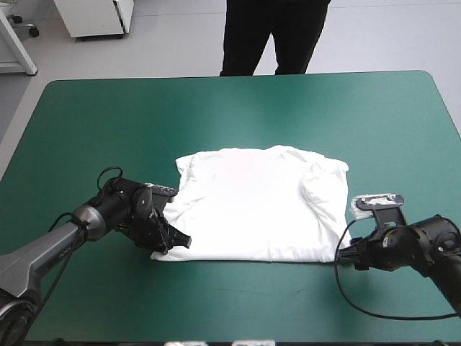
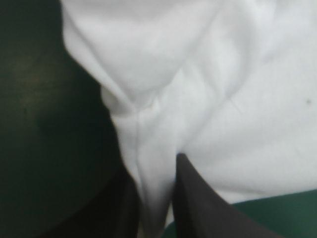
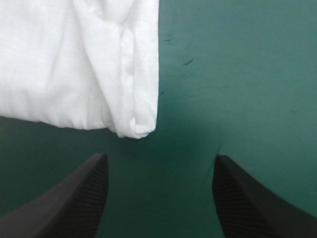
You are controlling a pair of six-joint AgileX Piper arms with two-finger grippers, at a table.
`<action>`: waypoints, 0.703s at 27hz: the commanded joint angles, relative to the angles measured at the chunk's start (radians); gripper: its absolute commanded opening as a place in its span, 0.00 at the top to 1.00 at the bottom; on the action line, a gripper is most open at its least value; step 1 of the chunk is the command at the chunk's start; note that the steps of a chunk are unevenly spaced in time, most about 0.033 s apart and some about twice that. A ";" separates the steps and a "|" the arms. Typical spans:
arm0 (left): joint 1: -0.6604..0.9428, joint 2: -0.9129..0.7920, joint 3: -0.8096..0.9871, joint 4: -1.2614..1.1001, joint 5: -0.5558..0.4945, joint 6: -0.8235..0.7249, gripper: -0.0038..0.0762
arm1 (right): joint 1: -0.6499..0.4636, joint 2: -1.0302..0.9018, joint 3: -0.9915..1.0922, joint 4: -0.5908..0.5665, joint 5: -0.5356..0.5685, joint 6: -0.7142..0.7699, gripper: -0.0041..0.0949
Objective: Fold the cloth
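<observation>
left pincer (image 2: 154, 171) clenched on T-shirt (image 1: 256, 205) corner, likely to lift it | right pincer (image 3: 159, 157) spread, opposite corner just ahead, apparently lining up its grip

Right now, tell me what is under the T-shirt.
The T-shirt lies spread on the teal-green cover, which shows all round it. Anything beneath the T-shirt is covered. The left gripper is shut on its near left corner, fabric between the fingers.

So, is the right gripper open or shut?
Open. The right gripper has its black fingers wide apart, bare teal-green cover between them; the T-shirt lies just ahead, ungripped.
</observation>
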 commanded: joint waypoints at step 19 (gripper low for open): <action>-0.010 0.016 0.020 -0.098 -0.037 -0.001 0.96 | 0.001 0.407 0.015 0.047 -0.250 -0.025 0.53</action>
